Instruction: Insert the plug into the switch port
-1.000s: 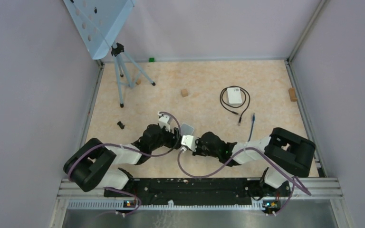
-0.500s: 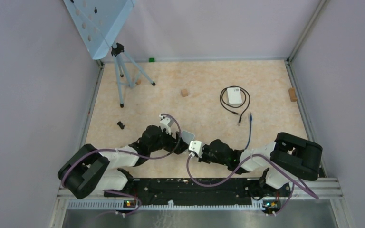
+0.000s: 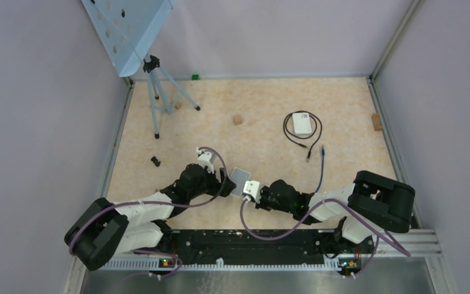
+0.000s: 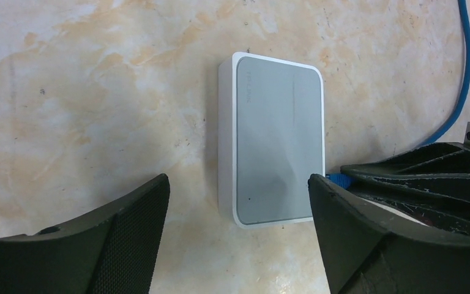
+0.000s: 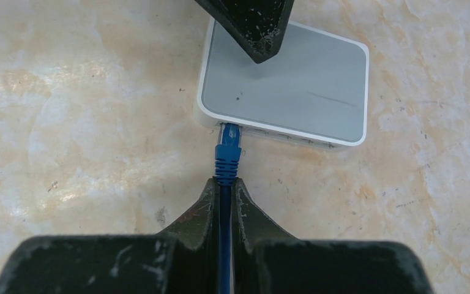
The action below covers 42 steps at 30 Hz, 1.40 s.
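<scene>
- switch: flat box, grey top, white sides, lying flat on the worktop near its middle, just beyond the two arms; ports along the side facing the right arm.
- plug: blue, its tip at the mouth of the port at the left end of that side; how deep it sits cannot be told.
- cable: blue, runs from the plug back between the right fingers; a loose length lies on the worktop to the right, its free end toward the far side.
- right end effector: closed on the cable just behind the plug, pointing at the switch.
- left end effector: open wide, gripping nothing, one finger over a corner of the switch, the other off to its side; whether the first touches it cannot be told.
- white box: far right of centre, ringed by a black cable.
- wood blocks: one far centre, one at the right edge.
- tripod: far left corner, carrying a pale blue perforated panel.
- small black item: left side, well apart from the switch.
</scene>
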Motion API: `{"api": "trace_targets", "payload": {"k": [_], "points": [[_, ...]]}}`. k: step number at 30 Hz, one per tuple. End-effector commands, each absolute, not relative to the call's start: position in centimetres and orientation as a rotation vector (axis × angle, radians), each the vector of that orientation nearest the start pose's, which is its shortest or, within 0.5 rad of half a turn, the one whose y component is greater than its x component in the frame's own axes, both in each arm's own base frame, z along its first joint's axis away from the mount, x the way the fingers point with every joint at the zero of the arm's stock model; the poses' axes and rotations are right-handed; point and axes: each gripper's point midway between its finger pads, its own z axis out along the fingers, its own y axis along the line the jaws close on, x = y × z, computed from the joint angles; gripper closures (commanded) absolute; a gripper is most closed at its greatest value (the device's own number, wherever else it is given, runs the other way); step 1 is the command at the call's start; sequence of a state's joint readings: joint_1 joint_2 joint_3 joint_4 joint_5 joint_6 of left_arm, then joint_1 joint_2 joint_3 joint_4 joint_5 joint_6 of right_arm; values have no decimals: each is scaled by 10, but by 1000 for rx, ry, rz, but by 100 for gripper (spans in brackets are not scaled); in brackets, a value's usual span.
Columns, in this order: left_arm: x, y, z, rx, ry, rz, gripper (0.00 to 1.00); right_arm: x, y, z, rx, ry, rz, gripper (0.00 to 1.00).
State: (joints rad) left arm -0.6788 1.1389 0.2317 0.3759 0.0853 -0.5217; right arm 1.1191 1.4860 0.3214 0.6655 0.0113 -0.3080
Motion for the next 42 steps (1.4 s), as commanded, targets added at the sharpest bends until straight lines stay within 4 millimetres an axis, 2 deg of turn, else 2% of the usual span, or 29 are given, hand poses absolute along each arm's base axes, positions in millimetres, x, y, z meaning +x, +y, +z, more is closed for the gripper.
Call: {"api": "trace_targets", "payload": {"k": [1, 5, 10, 11, 16, 22, 27, 30, 33, 35, 39, 41, 42], "points": [[201, -227, 33, 298, 2222, -850, 15, 159, 316, 22, -1370, 1592, 525, 100], [181, -243, 21, 350, 2244, -901, 22, 166, 320, 28, -1347, 1577, 506, 100], [163, -265, 15, 389, 2261, -978, 43, 177, 334, 40, -1330, 1547, 489, 100], [159, -266, 12, 389, 2269, -986, 45, 179, 336, 42, -1329, 1542, 481, 100], [138, -268, 6, 395, 2283, -1026, 49, 197, 352, 67, -1254, 1506, 470, 100], [130, -275, 8, 429, 2275, -1045, 52, 227, 376, 112, -1108, 1462, 477, 100], [133, -280, 16, 456, 2243, -1049, 53, 230, 397, 151, -1118, 1380, 512, 100], [139, -283, 24, 453, 2218, -1033, 53, 228, 400, 163, -1119, 1351, 529, 100], [145, -282, 28, 437, 2207, -1006, 51, 222, 394, 146, -1157, 1378, 531, 100], [149, -279, 26, 424, 2211, -972, 49, 216, 384, 125, -1173, 1423, 538, 100], [155, -271, 20, 389, 2231, -903, 42, 203, 358, 68, -1197, 1568, 522, 100], [159, -267, 20, 369, 2231, -869, 37, 199, 346, 52, -1182, 1629, 519, 100], [161, -265, 20, 359, 2236, -848, 33, 197, 341, 48, -1166, 1655, 519, 96]]}}
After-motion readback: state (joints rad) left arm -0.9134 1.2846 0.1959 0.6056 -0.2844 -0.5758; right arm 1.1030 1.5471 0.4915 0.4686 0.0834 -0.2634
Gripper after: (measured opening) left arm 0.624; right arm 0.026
